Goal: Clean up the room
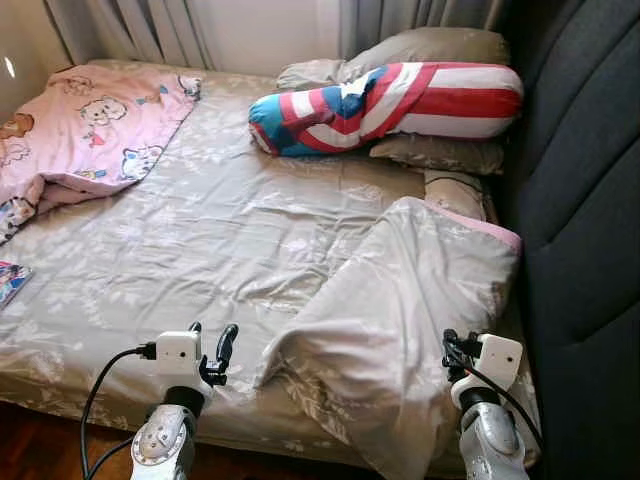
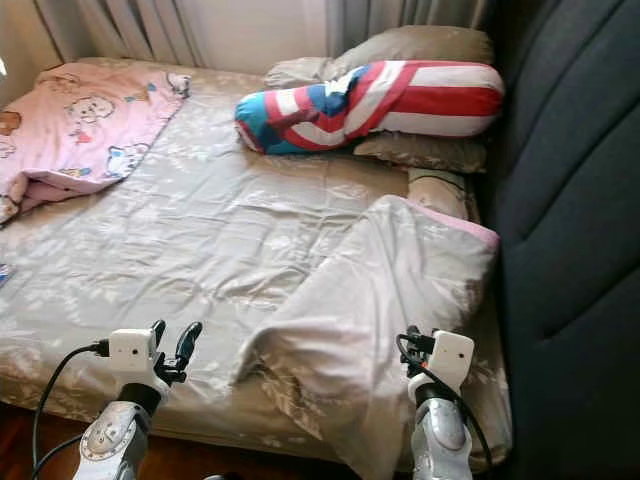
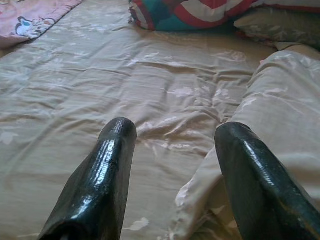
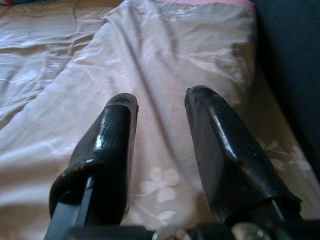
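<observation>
- Duvet (image 1: 390,320), grey with a pink edge, lies bunched and folded back over the near right part of the bed (image 1: 200,240); its near corner hangs toward the bed's front edge.
- Left gripper (image 1: 212,352) hovers at the front edge, just left of the duvet's folded corner. Fingers spread wide in the left wrist view, nothing between them, only sheet beyond; released, not touching cloth as far as I can tell.
- Right gripper (image 4: 160,125) hovers over the duvet near the headboard (image 1: 590,200) side. Fingers parted, empty; whether the tips brush the fabric cannot be told.
- Progress, judged: early. Duvet not yet spread, nothing grasped. Likely step in hand is lining both grippers up on the near duvet edge.
- Mid bed: sheet rumpled but bare.
- Left edge: small colourful item (image 1: 10,282), maybe a book, partly cut off by the frame.
- Far left: pink blanket (image 1: 90,130) with cartoon prints, crumpled, left to fold.
- Far right: striped bolster (image 1: 400,105) lying askew across grey pillows (image 1: 440,45); left to straighten.
- Curtains (image 1: 130,25) behind.
</observation>
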Controlling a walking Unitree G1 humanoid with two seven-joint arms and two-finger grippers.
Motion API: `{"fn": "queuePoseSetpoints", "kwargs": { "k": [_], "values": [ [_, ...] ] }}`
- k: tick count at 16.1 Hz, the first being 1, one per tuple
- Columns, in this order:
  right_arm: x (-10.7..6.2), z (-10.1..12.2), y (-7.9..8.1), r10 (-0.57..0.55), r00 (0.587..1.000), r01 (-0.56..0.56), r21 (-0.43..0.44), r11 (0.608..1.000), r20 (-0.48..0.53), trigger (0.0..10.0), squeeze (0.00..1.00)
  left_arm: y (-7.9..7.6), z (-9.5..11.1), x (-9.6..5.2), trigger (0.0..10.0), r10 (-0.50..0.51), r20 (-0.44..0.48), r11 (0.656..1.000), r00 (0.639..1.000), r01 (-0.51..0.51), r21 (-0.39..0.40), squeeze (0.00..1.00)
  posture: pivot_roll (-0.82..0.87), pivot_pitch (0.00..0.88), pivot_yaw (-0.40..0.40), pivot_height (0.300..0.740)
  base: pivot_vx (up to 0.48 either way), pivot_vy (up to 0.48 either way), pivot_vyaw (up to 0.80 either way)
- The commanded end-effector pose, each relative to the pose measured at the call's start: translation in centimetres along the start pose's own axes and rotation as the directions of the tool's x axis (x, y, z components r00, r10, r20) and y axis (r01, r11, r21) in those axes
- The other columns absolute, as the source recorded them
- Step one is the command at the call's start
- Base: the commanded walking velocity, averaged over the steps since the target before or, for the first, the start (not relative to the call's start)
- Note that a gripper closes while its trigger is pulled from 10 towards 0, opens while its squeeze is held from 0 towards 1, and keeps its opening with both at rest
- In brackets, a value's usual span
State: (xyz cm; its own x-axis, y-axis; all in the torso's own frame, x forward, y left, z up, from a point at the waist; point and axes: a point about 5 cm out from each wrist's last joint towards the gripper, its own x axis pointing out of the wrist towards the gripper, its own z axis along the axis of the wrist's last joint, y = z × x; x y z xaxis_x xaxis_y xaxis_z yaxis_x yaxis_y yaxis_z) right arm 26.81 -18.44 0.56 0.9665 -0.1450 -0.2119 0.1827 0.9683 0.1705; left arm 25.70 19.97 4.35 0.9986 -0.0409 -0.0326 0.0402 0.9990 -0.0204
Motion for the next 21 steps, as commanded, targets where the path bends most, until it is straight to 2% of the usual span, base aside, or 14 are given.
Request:
{"fn": "queuePoseSetpoints", "kwargs": {
  "k": [1, 4, 5, 7, 11, 14, 17, 21],
  "values": [
    [0.0, 0.2, -0.3, -0.013, 1.000, 0.013, 0.002, 1.000, 0.002, 10.0, 0.00, -0.1, -0.4, -0.3, 10.0, -0.004, -0.028, 1.000, 1.000, 0.004, -0.002, 0.00, 0.00, 0.133, -0.032, 0.740, 0.000, 0.000, 0.00],
    [0.3, 0.4, -0.2, -0.015, 1.000, 0.015, -0.009, 1.000, -0.008, 10.0, 0.00, -0.3, -0.1, 0.0, 10.0, -0.009, -0.026, 1.000, 1.000, 0.009, -0.004, 0.00, 0.00, 0.151, -0.033, 0.740, 0.000, 0.000, 0.00],
    [0.6, 0.0, -0.3, -0.027, 0.998, 0.026, -0.031, 0.999, -0.059, 10.0, 0.00, -0.3, 0.1, 0.1, 10.0, -0.008, -0.019, 1.000, 1.000, 0.008, -0.004, 0.00, 0.00, 0.157, -0.032, 0.740, 0.000, 0.000, 0.00],
    [0.5, 0.2, 0.1, 0.001, 0.999, -0.002, -0.043, 0.999, -0.033, 10.0, 0.00, -0.3, 0.2, 0.1, 10.0, -0.004, -0.015, 1.000, 1.000, 0.004, -0.004, 0.00, 0.00, 0.166, -0.030, 0.710, 0.000, 0.000, 0.00],
    [0.4, -0.2, 0.5, 0.000, 0.999, -0.002, -0.040, 0.999, -0.053, 10.0, 0.00, -0.2, 0.6, 0.2, 10.0, -0.004, -0.009, 1.000, 1.000, 0.003, -0.001, 0.00, 0.01, 0.177, -0.024, 0.705, 0.000, 0.000, 0.00],
    [0.6, -0.6, 0.8, -0.010, 0.994, 0.004, -0.051, 0.999, -0.104, 10.0, 0.00, -0.1, 0.8, 0.1, 10.0, -0.002, -0.007, 1.000, 1.000, 0.002, 0.002, 0.00, 0.01, 0.180, -0.022, 0.695, 0.000, 0.000, 0.00],
    [0.4, -0.5, 1.1, 0.005, 0.997, -0.008, -0.039, 0.999, -0.071, 10.0, 0.00, -0.1, 0.8, 0.0, 10.0, -0.003, -0.010, 1.000, 1.000, 0.003, 0.003, 0.00, 0.01, 0.184, -0.019, 0.685, 0.000, 0.000, 0.00],
    [0.5, -0.5, 1.4, 0.005, 0.997, -0.008, -0.035, 0.999, -0.076, 10.0, 0.00, 0.0, 0.9, 0.0, 10.0, -0.003, -0.013, 1.000, 1.000, 0.004, 0.006, 0.00, 0.02, 0.185, -0.016, 0.685, 0.000, 0.000, 0.00]
  ]
}}
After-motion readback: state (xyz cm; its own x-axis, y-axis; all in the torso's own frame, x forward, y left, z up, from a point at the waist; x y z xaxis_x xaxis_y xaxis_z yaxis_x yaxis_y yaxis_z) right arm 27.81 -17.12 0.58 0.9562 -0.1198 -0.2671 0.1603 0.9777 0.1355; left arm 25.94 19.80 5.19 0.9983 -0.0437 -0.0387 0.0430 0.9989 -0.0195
